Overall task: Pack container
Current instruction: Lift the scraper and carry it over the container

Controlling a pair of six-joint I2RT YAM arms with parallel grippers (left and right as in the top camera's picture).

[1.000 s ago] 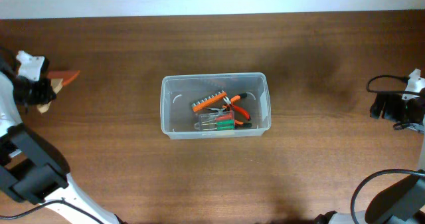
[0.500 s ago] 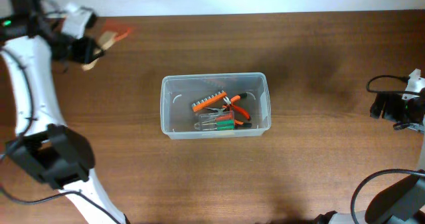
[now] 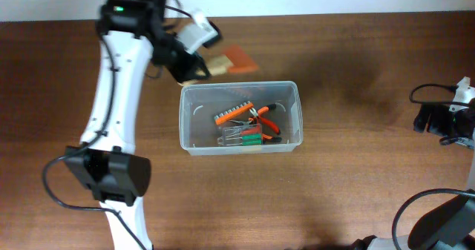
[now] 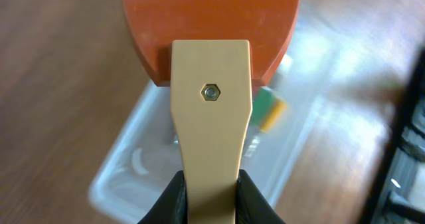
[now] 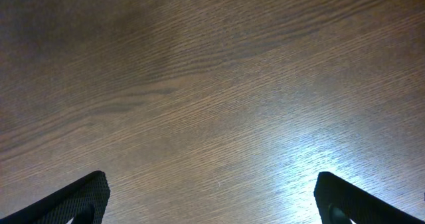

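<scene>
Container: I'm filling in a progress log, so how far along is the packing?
Done: pliers, an orange bit holder and green-handled tools lie in the container. In hand: the left gripper is shut on a scraper beside the container's rim, not yet inside. Left: putting it in; the right gripper is open and empty over the table.

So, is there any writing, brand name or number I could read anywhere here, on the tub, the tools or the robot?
No readable text in any view.
The container: clear plastic, no label to be seen.
The tools inside it: too small to show any print.
The scraper gripped by the left hand: plain, with only a bolt, no lettering.
</scene>
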